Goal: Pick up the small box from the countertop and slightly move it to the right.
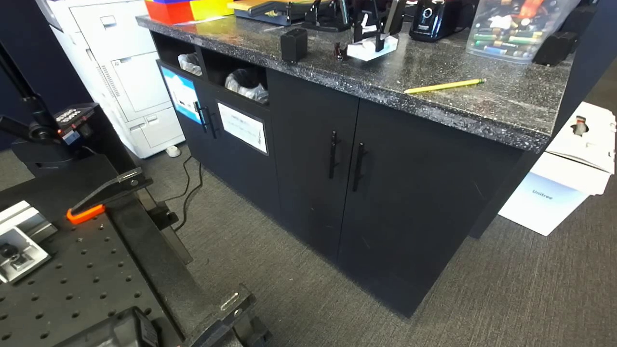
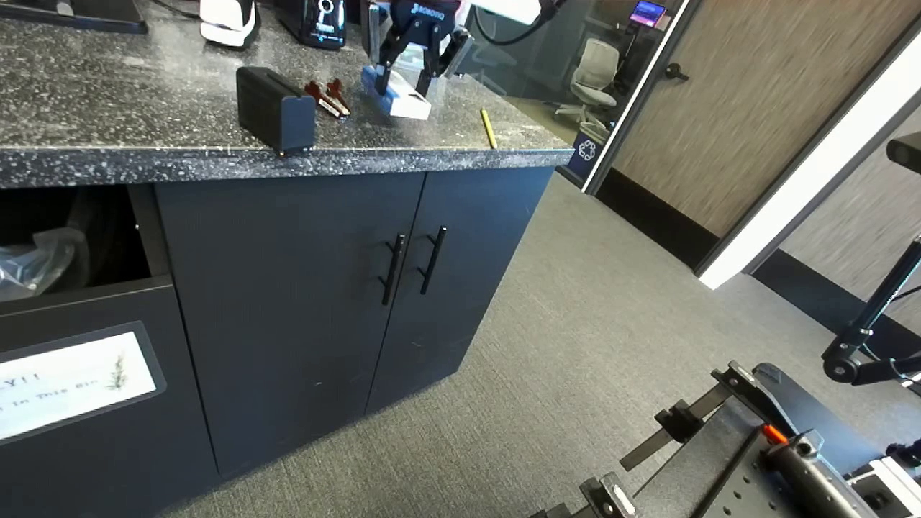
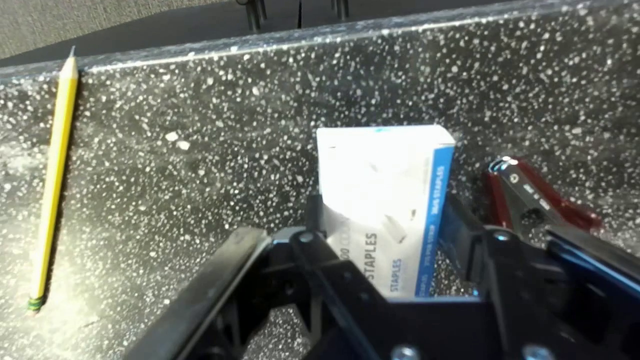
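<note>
The small box [image 3: 380, 170] is a flat white staples box with a blue side. It also shows in both exterior views [image 1: 370, 51] [image 2: 411, 106]. My gripper [image 3: 382, 205] has one finger against each long side of the box and looks shut on it. In the exterior views the gripper [image 1: 369, 40] [image 2: 402, 88] points down over the box. The box looks slightly tilted; whether it still touches the countertop [image 3: 225, 125] I cannot tell. The dark speckled countertop also shows in both exterior views [image 1: 520, 101] [image 2: 180, 108]. The gripper body hides the box's near end.
A yellow pencil [image 3: 56, 165] lies to one side of the box. A red-handled metal tool [image 3: 530, 190] lies close on the other side. A black cube-like box [image 1: 294, 45] stands near the front edge. A clear bin of markers [image 1: 501, 36] and a black device [image 1: 426, 21] stand behind.
</note>
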`<act>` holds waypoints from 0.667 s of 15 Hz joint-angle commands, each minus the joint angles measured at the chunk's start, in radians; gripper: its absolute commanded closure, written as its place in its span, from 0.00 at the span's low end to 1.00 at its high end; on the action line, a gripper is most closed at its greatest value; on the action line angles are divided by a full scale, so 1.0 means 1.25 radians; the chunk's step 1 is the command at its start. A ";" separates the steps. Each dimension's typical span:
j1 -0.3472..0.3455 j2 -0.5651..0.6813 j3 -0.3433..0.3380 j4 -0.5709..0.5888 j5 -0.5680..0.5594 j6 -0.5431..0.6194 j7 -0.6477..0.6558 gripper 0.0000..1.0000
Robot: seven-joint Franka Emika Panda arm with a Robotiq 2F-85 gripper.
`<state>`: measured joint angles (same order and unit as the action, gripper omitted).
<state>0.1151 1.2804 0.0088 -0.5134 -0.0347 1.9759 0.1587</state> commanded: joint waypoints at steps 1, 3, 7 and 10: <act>-0.021 -0.020 -0.001 0.035 0.006 -0.037 0.008 0.68; -0.039 0.004 -0.016 0.115 0.007 -0.077 0.012 0.68; -0.111 -0.053 -0.043 0.048 0.004 -0.072 0.027 0.68; -0.168 -0.048 -0.063 0.038 0.001 -0.070 0.027 0.68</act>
<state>-0.0464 1.2365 -0.0476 -0.4370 -0.0352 1.9054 0.1740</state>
